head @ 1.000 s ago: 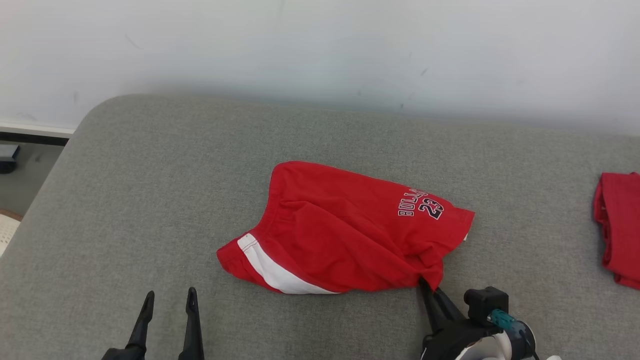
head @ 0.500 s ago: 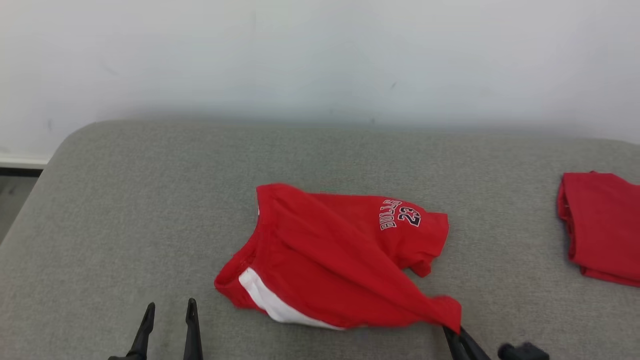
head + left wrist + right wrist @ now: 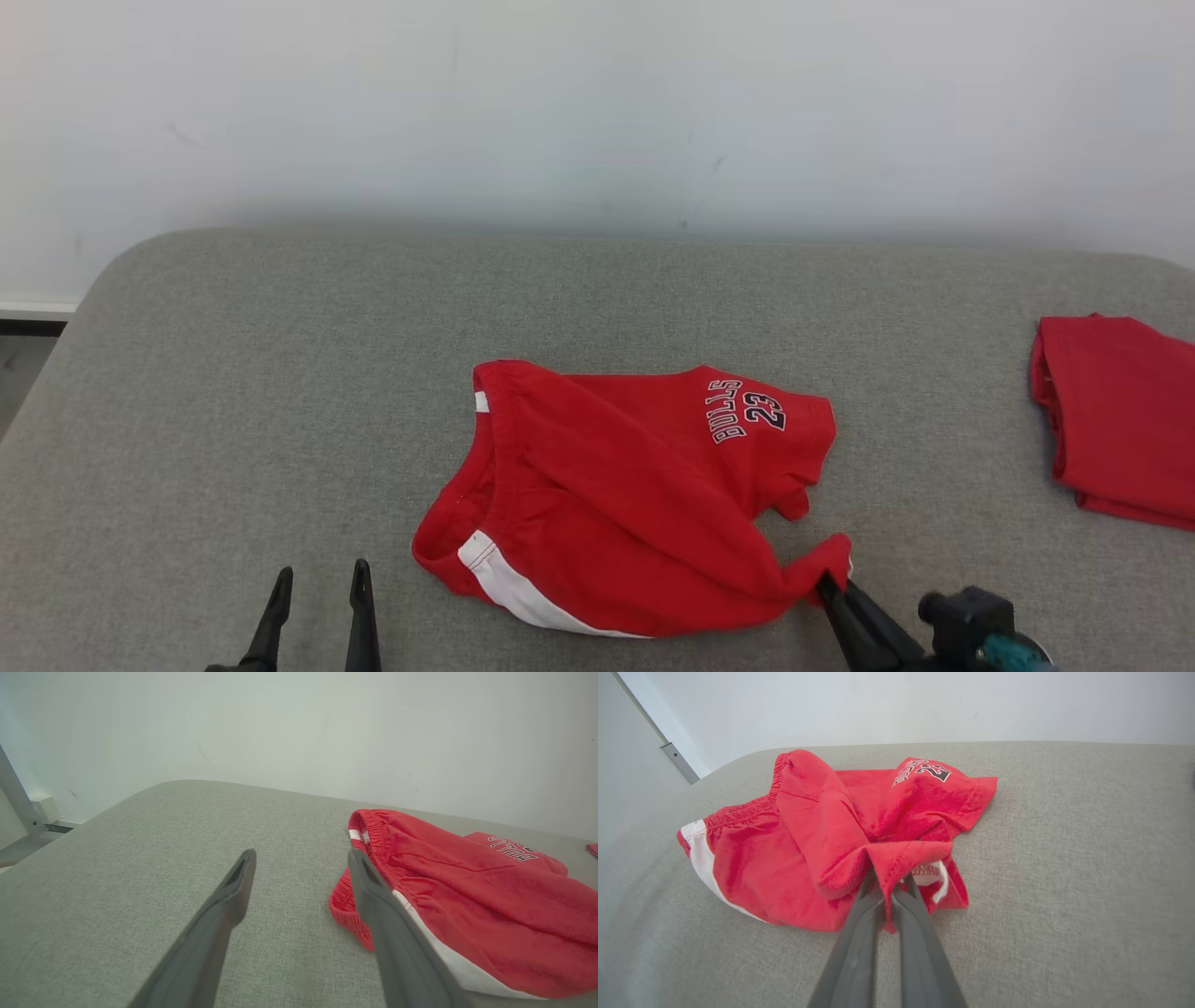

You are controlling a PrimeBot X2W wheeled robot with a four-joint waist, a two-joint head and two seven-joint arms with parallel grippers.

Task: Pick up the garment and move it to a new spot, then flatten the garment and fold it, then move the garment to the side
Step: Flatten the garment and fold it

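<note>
Red shorts [image 3: 625, 495] with a white side stripe and "BULLS 23" print lie crumpled in the middle of the grey cushion [image 3: 280, 392]. My right gripper [image 3: 826, 586] is shut on the hem at their lower right corner; in the right wrist view the fabric [image 3: 840, 830] bunches over my fingertips [image 3: 887, 891]. Low at the left, my left gripper [image 3: 317, 579] stands open and holds nothing. In the left wrist view its fingers [image 3: 238, 882] point past the elastic waistband [image 3: 369, 830], which lies just to their right.
A second red garment [image 3: 1116, 415] lies folded at the cushion's right edge. A white wall [image 3: 597, 103] runs behind the cushion. The cushion's rounded left end [image 3: 84, 299] drops to the floor.
The camera has tilted and shifted. My right gripper has dragged the shorts' lower right corner toward me and to the right, stretching the fabric. The left gripper has kept its place.
</note>
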